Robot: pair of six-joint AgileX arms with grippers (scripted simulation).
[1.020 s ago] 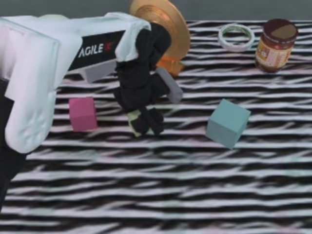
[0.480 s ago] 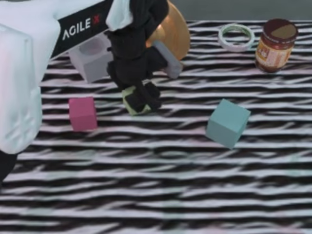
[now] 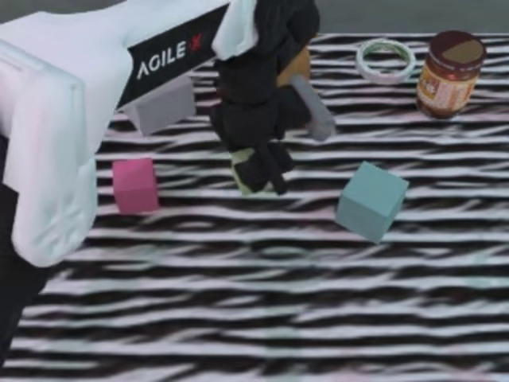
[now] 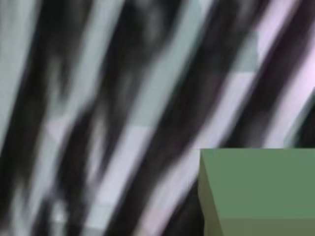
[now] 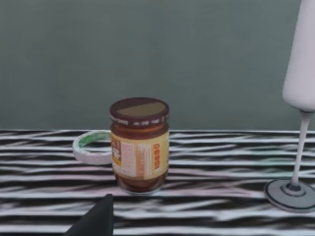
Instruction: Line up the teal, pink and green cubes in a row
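Note:
My left gripper (image 3: 261, 171) hangs over the table's middle, shut on the small pale green cube (image 3: 242, 173). That cube fills a corner of the left wrist view (image 4: 256, 189), above the striped cloth. The magenta-pink cube (image 3: 135, 185) rests on the cloth to the left of the gripper. The larger teal cube (image 3: 371, 200) sits turned at an angle to the right. Both are apart from the gripper. My right gripper (image 5: 97, 220) shows only as a dark sliver in its own wrist view and is outside the top view.
A grey-lavender block (image 3: 163, 103) sits at the back left, partly under my left arm. An orange-gold disc (image 3: 300, 62) peeks from behind the wrist. A tape ring (image 3: 385, 60) and a brown jar (image 3: 450, 73) stand back right. A white stemmed object (image 5: 298, 147) stands beside the jar (image 5: 140, 145).
My left gripper has carried the green cube first toward the back, then rightward to between the pink and teal cubes. Those two cubes have not moved.

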